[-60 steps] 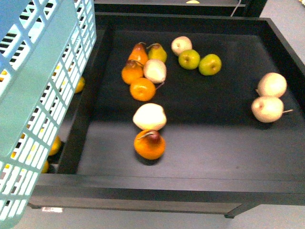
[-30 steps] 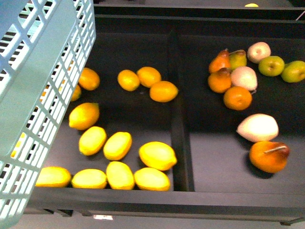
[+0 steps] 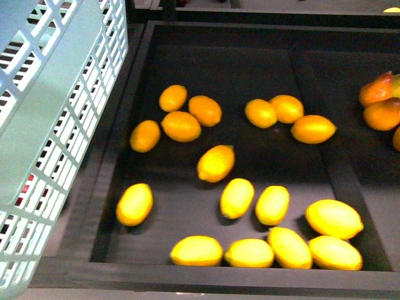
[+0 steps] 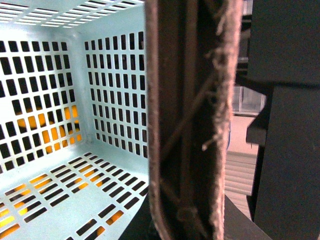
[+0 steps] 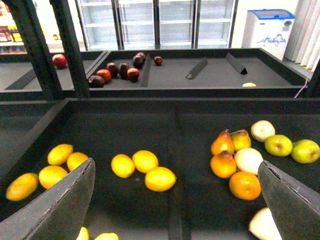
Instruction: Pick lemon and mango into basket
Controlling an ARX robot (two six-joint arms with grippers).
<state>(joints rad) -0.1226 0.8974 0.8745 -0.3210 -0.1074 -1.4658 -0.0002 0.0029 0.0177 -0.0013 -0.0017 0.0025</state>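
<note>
**Front view.** Close at left, the slotted wall of the pale teal basket [image 3: 56,125], tilted, overlapping the left rim of the black desk [image 3: 206,275]. Neither arm shown. Yellow fruit scattered over the desk's left bay. Along the front rim a row of four, among them a long round-ended one, taken for the mango [image 3: 197,250]. Just behind the row's right end a bright-yellow one with pointed tips, taken for the lemon [image 3: 334,218]. Sorting of the rest unsure. Two clusters of deeper yellow toward the back, with bare black floor between them and along the back rim. Past a low divider [image 3: 325,156], orange pears [image 3: 378,94] cut by the frame.

**Left wrist view.** Only here: the basket's inside, with yellow-orange glowing through the slots from outside. Brown ribbed handle [image 4: 192,120] with frayed pale tie, upright across the middle. Left pincer [image 4: 210,150] clenched on it by the look, one dark finger [image 4: 285,150] just beside the handle.

**Right wrist view.** Only here: the right pincer [image 5: 176,165], released, grey fingers [image 5: 60,205] wide apart, nothing between, over the desk near the divider. Yellow fruit in one bay. Pears, pale fruit and green apples [image 5: 290,147] in the other. Open black floor between the groups. Farther back a second stand with red apples [image 5: 59,60], then glass-door fridges [image 5: 160,22].
</note>
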